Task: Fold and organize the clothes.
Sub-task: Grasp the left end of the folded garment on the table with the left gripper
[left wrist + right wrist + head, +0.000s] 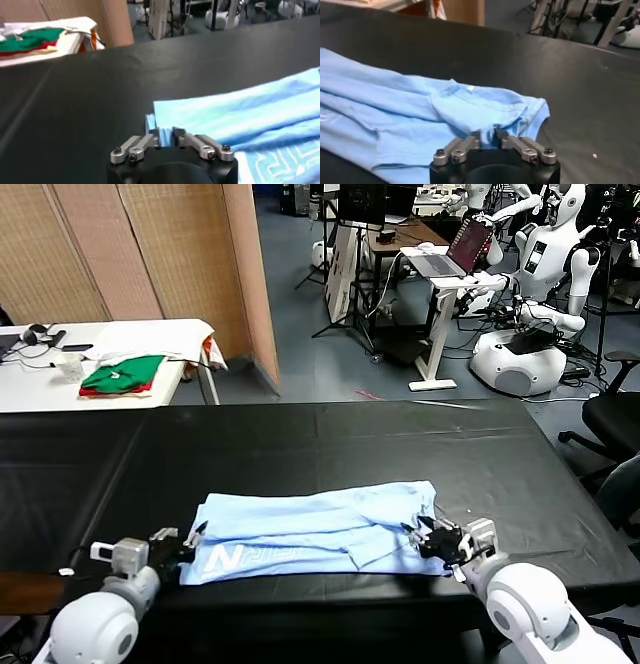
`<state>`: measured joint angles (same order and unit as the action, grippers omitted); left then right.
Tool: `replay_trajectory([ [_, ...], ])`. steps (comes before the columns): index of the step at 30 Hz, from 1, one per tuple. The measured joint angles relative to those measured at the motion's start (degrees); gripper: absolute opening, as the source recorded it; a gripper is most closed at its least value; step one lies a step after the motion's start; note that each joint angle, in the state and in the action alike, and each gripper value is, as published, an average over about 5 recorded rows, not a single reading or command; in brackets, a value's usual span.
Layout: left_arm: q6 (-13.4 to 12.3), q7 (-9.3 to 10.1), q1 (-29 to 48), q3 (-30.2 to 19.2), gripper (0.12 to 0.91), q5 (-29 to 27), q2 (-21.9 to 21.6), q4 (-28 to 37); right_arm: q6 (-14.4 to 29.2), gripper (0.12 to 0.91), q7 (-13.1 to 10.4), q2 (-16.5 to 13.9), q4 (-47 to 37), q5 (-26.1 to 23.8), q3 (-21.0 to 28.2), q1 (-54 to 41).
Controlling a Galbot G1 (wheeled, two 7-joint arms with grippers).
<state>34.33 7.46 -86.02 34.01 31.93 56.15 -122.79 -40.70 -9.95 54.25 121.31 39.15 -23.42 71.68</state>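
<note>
Cloth, perhaps thin: rumpled T-shirt (315, 529)

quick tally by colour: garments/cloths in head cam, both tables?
Light blue: 1, the T-shirt on the black table
Green: 1, folded garment on the white side table
Red: 1, folded garment under the green one
White: 1, cloth behind them
Total: 4

Pale-blue T-shirt (320, 529) folded lengthwise, flat

A robotics lab: white humanoid robot (540, 274), laptop (462, 246) on a stand, camera tripods.
</note>
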Motion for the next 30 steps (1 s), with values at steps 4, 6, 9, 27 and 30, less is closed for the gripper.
replay_trajectory([
  [4,-1.5,0.71,1.6,0.1,0.903,2.1,1.1,0.5,2.9,0.906,-1.7,2.9,-3.2,-1.0,0.6,-2.4],
  [6,-1.9,0.92,3.1,-0.3,0.906,3.4,1.8,1.5,3.9,0.907,-2.1,4.1,-5.0,-1.5,1.0,-3.7],
  [9,-2.2,0.95,5.6,-1.2,0.907,4.5,2.9,3.8,5.2,0.907,-2.8,5.6,-7.6,-1.7,1.6,-5.4],
  [27,-1.9,0.38,13.7,-5.2,0.882,5.9,4.9,14.2,4.9,0.751,-5.5,10.5,-18.0,-2.3,2.5,-9.5],
  [30,-1.3,0.33,14.3,-5.2,0.793,8.4,5.0,15.2,4.9,0.633,-5.4,10.8,-18.8,-2.7,2.6,-10.0],
])
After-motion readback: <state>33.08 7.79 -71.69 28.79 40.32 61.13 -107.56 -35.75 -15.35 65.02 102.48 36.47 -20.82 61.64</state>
